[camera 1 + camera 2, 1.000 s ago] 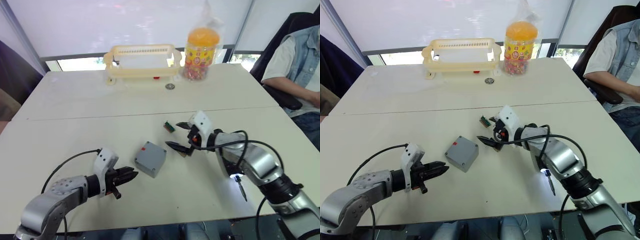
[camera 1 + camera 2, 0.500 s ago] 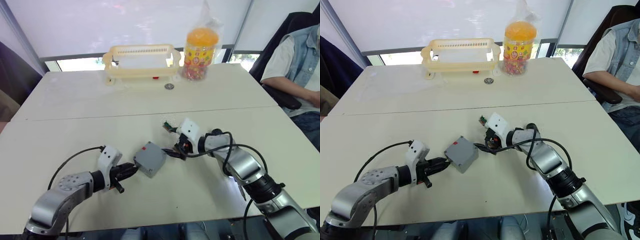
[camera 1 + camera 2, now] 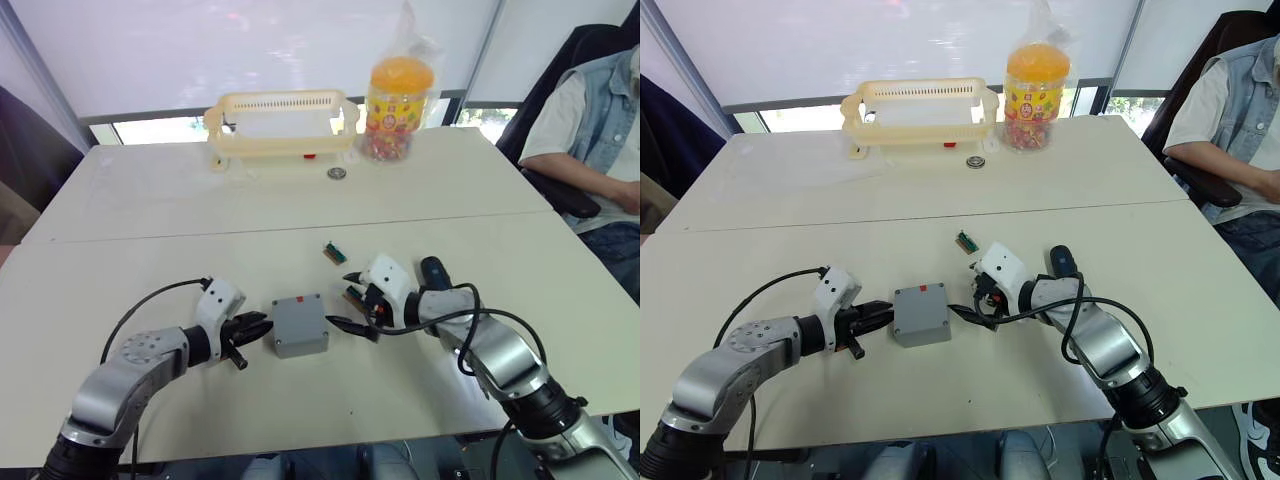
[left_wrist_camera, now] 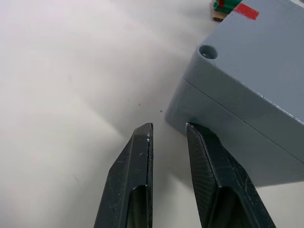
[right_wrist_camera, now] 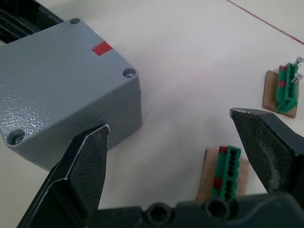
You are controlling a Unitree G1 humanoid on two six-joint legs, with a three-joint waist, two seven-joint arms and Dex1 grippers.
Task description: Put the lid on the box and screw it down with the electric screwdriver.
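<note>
The box [image 3: 299, 325] sat on the near half of the white table [image 3: 150, 260], roughly at centre, with the lid [image 5: 61, 90] already seated on top of it. A seam ran round the sides where lid met box. Small red mark on the lid's far edge; round screw recesses at its corners.

Left gripper [image 3: 254, 327] lay low over the table, just left of the box. Fingers nearly closed, only a narrow gap between them, nothing in them. In the left wrist view, the fingertips [image 4: 142, 137] stood at the box's near-left corner; contact could not be judged.

Right gripper [image 3: 346, 300] was just right of the box, fingers spread wide, empty. One fingertip [image 5: 92, 142] sat near the box's right side, the other well out from it. A green-brown block [image 5: 227, 173] lay on the table between the spread fingers, untouched. A second green-brown block [image 3: 335, 253] lay a little farther out, toward the table's middle.

The electric screwdriver [image 3: 1061, 262], a black cylinder, showed alongside the right forearm, right of the gripper. What supported it could not be made out.

At the far edge: a cream plastic basket [image 3: 280, 120], a jar with an orange lid [image 3: 402, 95] to its right, and a small round metal object [image 3: 337, 173] in front of them. A seated person [image 3: 590, 130] at the far right.
</note>
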